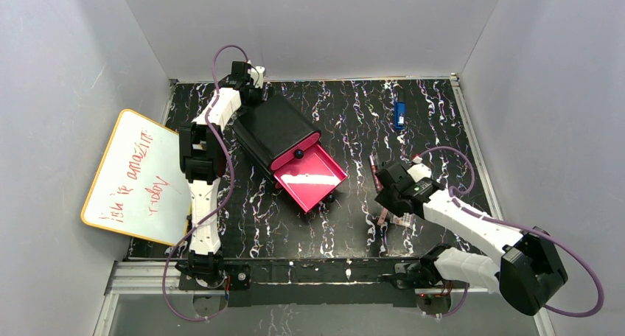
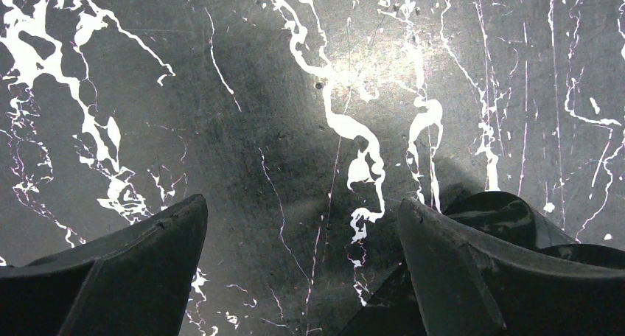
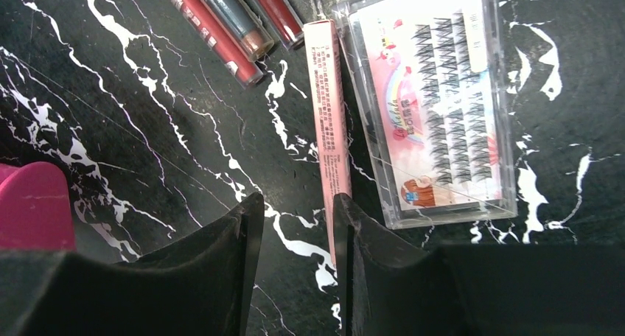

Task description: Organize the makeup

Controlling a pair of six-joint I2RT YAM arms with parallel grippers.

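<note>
Right gripper [image 3: 298, 203]: jaws slightly parted, empty, poised at the near end of the carton [image 3: 328, 115], which lies between sticks [image 3: 221, 26] and lash tray [image 3: 435, 100]. Advised: straddle its narrow width, clear of the tray. Left gripper [image 2: 302, 202]: spread wide, empty. Only the top view shows the drawer [image 1: 324, 166] standing open; only the right wrist view separates the items.

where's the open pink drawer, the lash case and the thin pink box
open pink drawer [image 1: 315, 191], top view, on the bare pink floor of it
lash case [image 3: 435, 100], right wrist view, on the middle of its clear lid
thin pink box [image 3: 329, 122], right wrist view, on its printed side, about halfway along
</note>
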